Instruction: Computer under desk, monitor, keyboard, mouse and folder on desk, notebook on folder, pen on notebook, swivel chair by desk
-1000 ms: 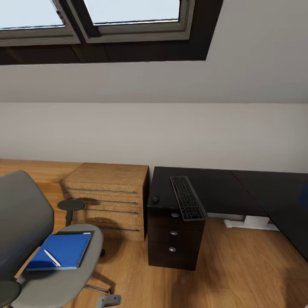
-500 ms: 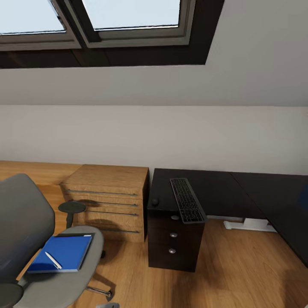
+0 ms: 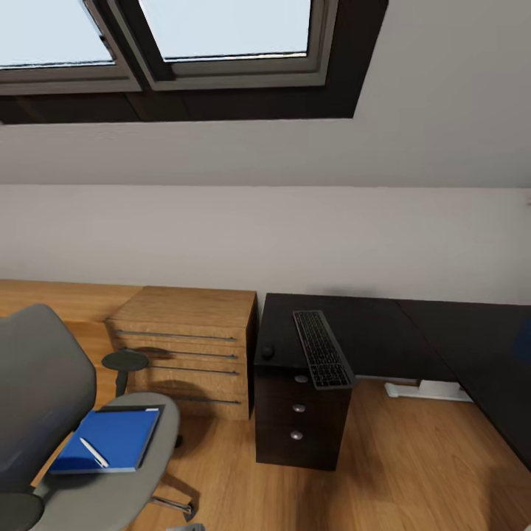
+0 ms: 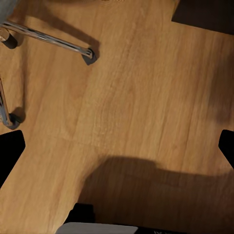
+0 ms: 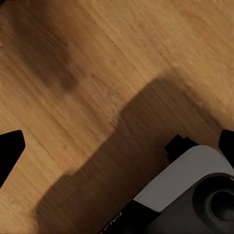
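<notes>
The grey swivel chair (image 3: 40,391) stands at the lower left of the head view. On its seat lies a blue notebook (image 3: 110,436) over a dark folder (image 3: 136,408), with the white pen (image 3: 94,452) on top. The black desk (image 3: 376,328) runs from the centre to the right. The keyboard (image 3: 322,348) lies on the desk's near end, overhanging the drawer unit (image 3: 299,424), and the small black mouse (image 3: 268,352) sits just left of it. Both wrist views look down at the wooden floor. My left gripper (image 4: 117,151) and right gripper (image 5: 117,146) are open and hold nothing. The computer and monitor are out of view.
A light wooden drawer chest (image 3: 184,339) stands against the wall between chair and desk. The chair's chrome leg (image 4: 48,38) and caster (image 4: 88,56) cross the left wrist view. My own base (image 5: 195,195) shows in the right wrist view. Skylight windows (image 3: 221,29) are above.
The whole head view has shifted slightly, so the camera moved: chair, chest and desk sit a little lower and look about the same size. Nothing on the chair or desk has moved.
</notes>
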`<state>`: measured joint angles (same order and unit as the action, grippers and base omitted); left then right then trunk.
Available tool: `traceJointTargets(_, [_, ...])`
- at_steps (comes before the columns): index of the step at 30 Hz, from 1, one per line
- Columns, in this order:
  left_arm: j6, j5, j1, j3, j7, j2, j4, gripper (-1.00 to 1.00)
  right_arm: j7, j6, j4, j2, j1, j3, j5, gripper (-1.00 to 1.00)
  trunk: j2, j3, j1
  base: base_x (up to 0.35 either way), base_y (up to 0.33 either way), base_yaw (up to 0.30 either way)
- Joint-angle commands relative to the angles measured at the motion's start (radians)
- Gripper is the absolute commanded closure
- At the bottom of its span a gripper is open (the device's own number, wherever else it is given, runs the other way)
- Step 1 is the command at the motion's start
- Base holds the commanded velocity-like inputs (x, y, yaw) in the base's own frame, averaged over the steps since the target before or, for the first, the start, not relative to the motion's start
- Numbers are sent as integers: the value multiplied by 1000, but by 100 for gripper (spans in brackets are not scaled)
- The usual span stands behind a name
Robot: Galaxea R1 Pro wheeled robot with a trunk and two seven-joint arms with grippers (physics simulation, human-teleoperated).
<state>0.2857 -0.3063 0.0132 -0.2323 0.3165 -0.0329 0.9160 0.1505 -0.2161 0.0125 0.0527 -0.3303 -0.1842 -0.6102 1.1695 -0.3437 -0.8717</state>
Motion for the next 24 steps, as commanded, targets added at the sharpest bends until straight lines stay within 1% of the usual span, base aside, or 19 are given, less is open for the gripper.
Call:
traceJointTargets(1, [2,-10,1,-3,9,1,2,-100,1,-5,1,0,-1,-8,4,-100,-6,2,4,0,0,0])
traceJointTargets(13, [4,-12,1,-2,-9,1,-11,-100,1,-5,1,0,-1,-8,4,-100,-90,40,50,0,0,0])
traceJointTargets(24, [2,-11,1,-2,-11,1,-22,-100,1,-5,1,0,-1,-8,4,-100,-167,74,92,0,0,0])
